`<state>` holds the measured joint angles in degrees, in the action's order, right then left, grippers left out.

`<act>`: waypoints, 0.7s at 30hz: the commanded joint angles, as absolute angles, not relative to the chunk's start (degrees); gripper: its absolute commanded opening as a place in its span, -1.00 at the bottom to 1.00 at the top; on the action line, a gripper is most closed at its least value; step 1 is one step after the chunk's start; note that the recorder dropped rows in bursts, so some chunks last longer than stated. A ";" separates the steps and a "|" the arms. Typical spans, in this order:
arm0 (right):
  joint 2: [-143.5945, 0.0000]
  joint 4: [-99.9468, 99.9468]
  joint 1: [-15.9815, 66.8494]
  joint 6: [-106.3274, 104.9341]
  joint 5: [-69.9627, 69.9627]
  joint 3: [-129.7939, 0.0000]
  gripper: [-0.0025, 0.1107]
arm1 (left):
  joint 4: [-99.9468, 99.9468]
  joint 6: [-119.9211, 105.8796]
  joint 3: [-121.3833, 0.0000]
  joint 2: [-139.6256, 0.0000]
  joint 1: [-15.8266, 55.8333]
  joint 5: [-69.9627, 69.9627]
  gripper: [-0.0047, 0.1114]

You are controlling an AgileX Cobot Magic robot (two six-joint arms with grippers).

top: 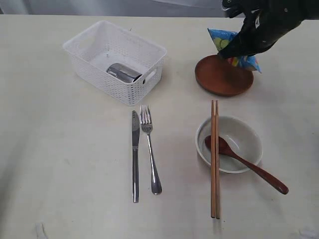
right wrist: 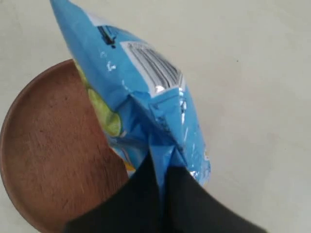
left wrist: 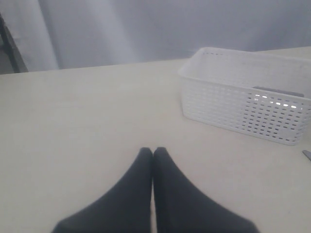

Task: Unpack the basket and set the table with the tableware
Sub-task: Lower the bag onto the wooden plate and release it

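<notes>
The white basket [top: 115, 60] [left wrist: 243, 94] stands at the back left of the table [top: 60, 149] with a steel cup [top: 123, 72] lying in it. A knife [top: 135, 155] and fork [top: 150, 148] lie side by side in front of it. Chopsticks [top: 214, 159] rest across an off-white bowl [top: 234, 144] that holds a dark spoon [top: 246, 163]. The brown plate [top: 219, 77] [right wrist: 53, 155] sits behind the bowl. My right gripper [top: 233, 50] [right wrist: 163, 167] is shut on the edge of a blue snack packet [top: 227, 42] [right wrist: 141, 92], held above the plate. My left gripper [left wrist: 153, 153] is shut and empty over bare table.
The left gripper does not show in the exterior view. A grey curtain [left wrist: 170, 24] hangs behind the table's far edge.
</notes>
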<state>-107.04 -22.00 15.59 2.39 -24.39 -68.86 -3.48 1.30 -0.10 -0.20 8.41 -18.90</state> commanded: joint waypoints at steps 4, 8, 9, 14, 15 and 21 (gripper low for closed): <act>-107.06 -22.57 18.81 1.53 -26.01 -68.52 -0.58 | -3.21 1.28 0.00 0.00 8.77 -18.34 -0.92; -107.06 -22.95 20.76 1.27 -29.20 -68.52 -0.14 | -3.21 1.28 0.00 0.00 8.77 -18.34 -0.92; -107.06 -23.38 20.79 1.27 -29.97 -68.52 -0.10 | -3.21 1.28 0.00 0.00 8.77 -18.34 -0.92; -106.71 -23.78 20.79 1.27 -34.81 -68.62 -0.07 | -3.21 1.28 0.00 0.00 8.77 -18.34 -0.92; -106.43 -23.93 20.79 1.27 -35.23 -68.62 -0.07 | -3.21 1.28 0.00 0.00 8.77 -18.34 -0.92; -104.09 -23.68 21.70 -1.32 -39.18 -68.62 -0.07 | -3.21 1.28 0.00 0.00 8.77 -18.34 -0.92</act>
<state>-105.76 -23.39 21.15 1.02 -36.65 -68.77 -3.48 1.30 -0.10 -0.20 8.41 -18.90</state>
